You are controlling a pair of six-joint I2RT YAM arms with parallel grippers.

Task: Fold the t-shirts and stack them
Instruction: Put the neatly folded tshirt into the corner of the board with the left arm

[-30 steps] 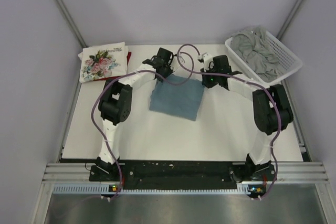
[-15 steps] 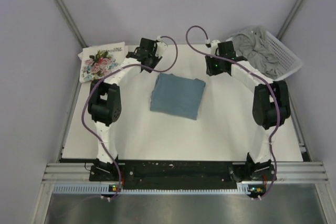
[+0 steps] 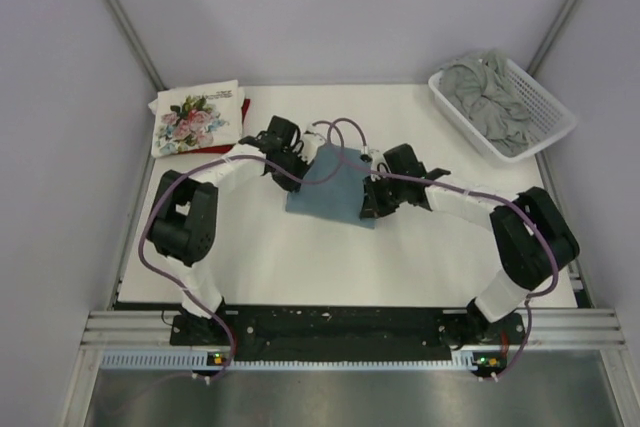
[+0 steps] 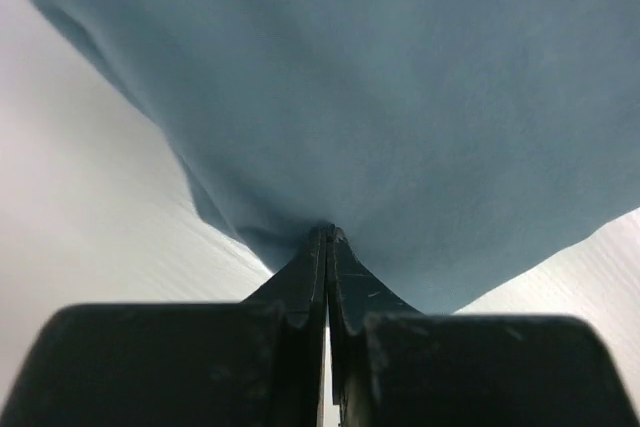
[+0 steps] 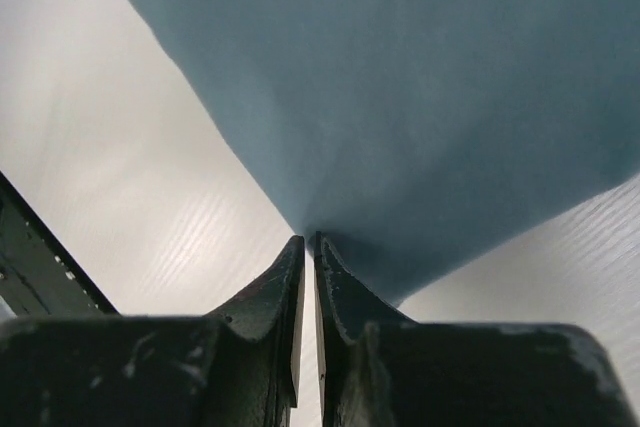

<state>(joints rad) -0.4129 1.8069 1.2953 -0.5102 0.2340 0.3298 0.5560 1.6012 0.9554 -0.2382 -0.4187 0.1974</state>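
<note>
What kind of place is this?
Probably a laboratory test cell: bare grey walls with metal posts, two robot arms bolted to a rail, a white table holding a blue shirt and a basket.

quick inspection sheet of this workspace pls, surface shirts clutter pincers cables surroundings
surface: white table, no stains seen.
job's things: teal shirt folded at centre; floral shirt folded far left, lying on a dark red shirt; grey shirt crumpled in the basket.
clutter: nothing seen.
grippers: left pincer shut on the teal shirt by its near left corner; right pincer shut on it by the near right corner.
cables: purple cables loop over the teal shirt's far edge.
surroundings: pale walls, metal frame posts.
</note>
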